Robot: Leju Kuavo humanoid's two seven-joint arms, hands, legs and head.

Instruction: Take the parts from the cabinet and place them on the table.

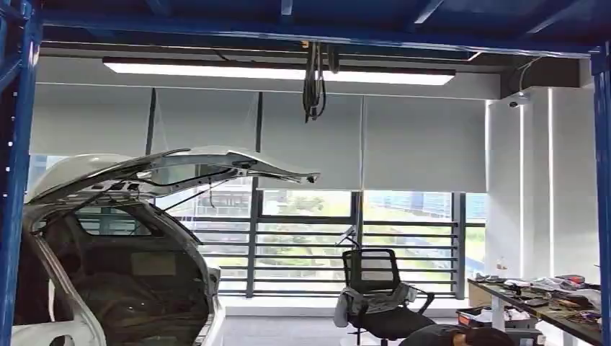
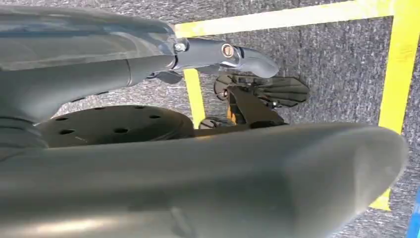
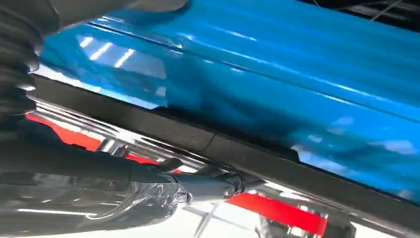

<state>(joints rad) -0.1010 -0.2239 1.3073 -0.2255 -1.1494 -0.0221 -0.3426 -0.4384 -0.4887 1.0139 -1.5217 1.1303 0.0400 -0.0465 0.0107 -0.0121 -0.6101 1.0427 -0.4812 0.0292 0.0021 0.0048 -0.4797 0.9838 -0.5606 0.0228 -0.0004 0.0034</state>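
My left hand (image 2: 213, 99) hangs over grey carpet. Its dark finger (image 2: 223, 52) is stretched out straight, its thick grey thumb (image 2: 277, 173) lies apart from it, and nothing is between them. My right hand (image 3: 148, 191) is close under a glossy blue rack beam (image 3: 277, 84) and a black rail (image 3: 237, 153). One dark finger (image 3: 213, 186) points along the rail. Something shiny and crinkled like clear plastic (image 3: 148, 201) sits against the fingers; whether the hand grips it is unclear. A cluttered table (image 1: 547, 303) stands at the far right of the head view.
Blue rack posts (image 1: 14, 187) frame the head view. Ahead left is a white car with its tailgate raised (image 1: 173, 169). A black office chair (image 1: 375, 288) stands by the window, and a person's head (image 1: 461, 336) shows near the table. Yellow tape (image 2: 396, 69) marks the floor. Red parts (image 3: 277, 208) lie under the rail.
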